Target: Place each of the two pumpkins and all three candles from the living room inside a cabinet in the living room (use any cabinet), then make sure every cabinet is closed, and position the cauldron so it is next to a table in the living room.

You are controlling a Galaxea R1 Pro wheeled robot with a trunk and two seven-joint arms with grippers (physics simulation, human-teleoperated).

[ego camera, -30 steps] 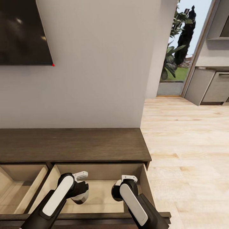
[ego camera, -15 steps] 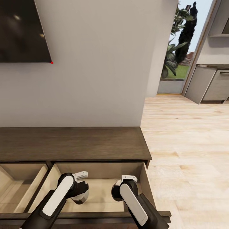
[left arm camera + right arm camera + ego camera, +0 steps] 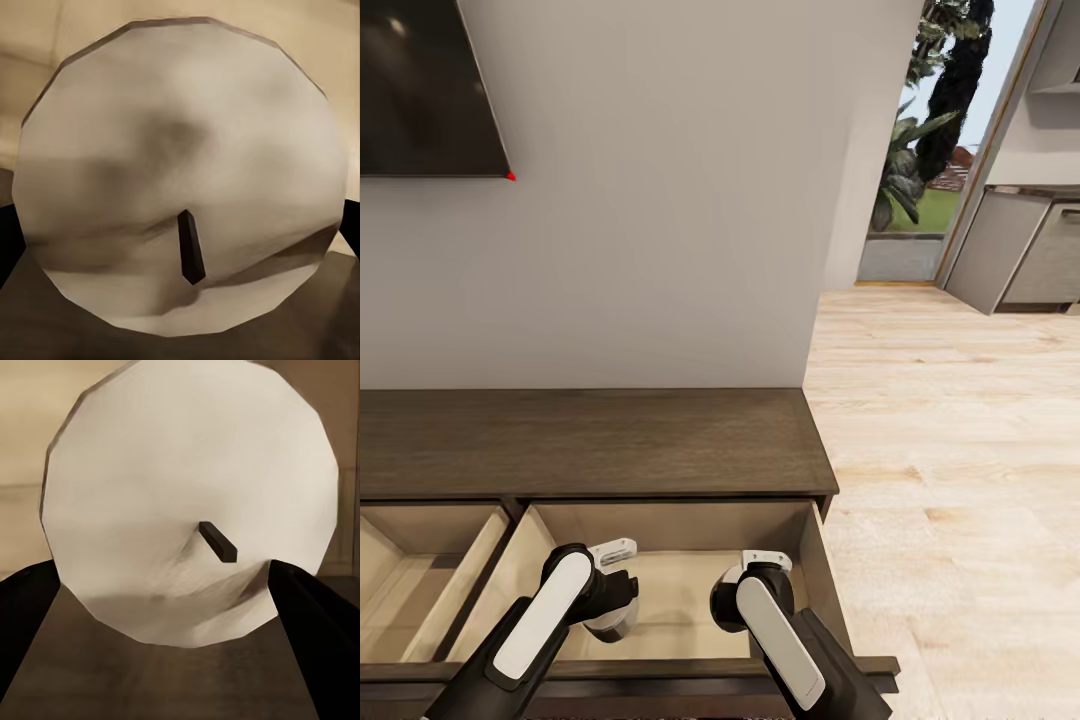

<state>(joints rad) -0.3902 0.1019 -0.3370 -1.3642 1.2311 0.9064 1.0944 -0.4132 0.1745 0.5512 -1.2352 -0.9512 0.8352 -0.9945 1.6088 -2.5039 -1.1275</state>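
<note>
The dark-brown cabinet [image 3: 590,440] stands against the wall with two pale-lined drawers pulled open. Both arms reach out above the right drawer [image 3: 680,530]. My left gripper [image 3: 610,612] is shut on an off-white candle [image 3: 614,630]; up close its round top and dark wick [image 3: 189,247] sit between the dark fingers [image 3: 6,240]. My right gripper [image 3: 180,607] is shut on a second candle [image 3: 187,495], whose wick [image 3: 217,542] points at the camera. In the head view the right forearm [image 3: 760,600] hides that candle.
The left drawer [image 3: 420,540] is also open. A dark TV [image 3: 420,90] hangs on the wall above the cabinet. Pale wood floor [image 3: 960,450] stretches to the right, toward a glazed opening with plants [image 3: 930,150] and grey kitchen cabinets [image 3: 1030,250].
The whole head view has shifted a little, so the camera moved. Both arms keep the same pose over the right drawer with their candles.
</note>
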